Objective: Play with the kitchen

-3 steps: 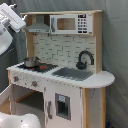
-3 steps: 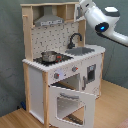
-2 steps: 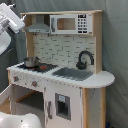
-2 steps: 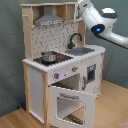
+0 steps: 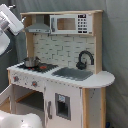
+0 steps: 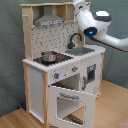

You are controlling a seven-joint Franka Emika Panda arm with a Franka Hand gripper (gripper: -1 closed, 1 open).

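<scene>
The kitchen point(image 5: 75, 95) point(image 6: 37, 85) is a tall white and light-wood toy unit that shows in both exterior views. It has a grey hood point(image 5: 39, 27), a microwave point(image 5: 70, 23), a black faucet point(image 5: 85, 59) point(image 6: 75, 39) and a sink point(image 5: 74, 73). A small metal pot point(image 5: 31, 62) point(image 6: 48, 56) stands on the stove. The oven door point(image 6: 72, 102) hangs open toward the front. My gripper point(image 6: 80, 5) is up beside the top shelf at the second exterior view's upper right. It touches nothing that I can see. In the first exterior view it point(image 5: 11, 21) hangs left of the hood.
A grey curtain point(image 5: 115, 50) hangs behind the unit. The floor point(image 6: 112, 107) is wood. My arm point(image 6: 107, 37) reaches in from the second exterior view's right, above the counter. A white rounded body point(image 5: 20, 120) fills the first exterior view's bottom left corner.
My arm has shifted slightly toward the second exterior view's left, closer to the kitchen's top shelf. The kitchen, the pot and the oven door have not moved.
</scene>
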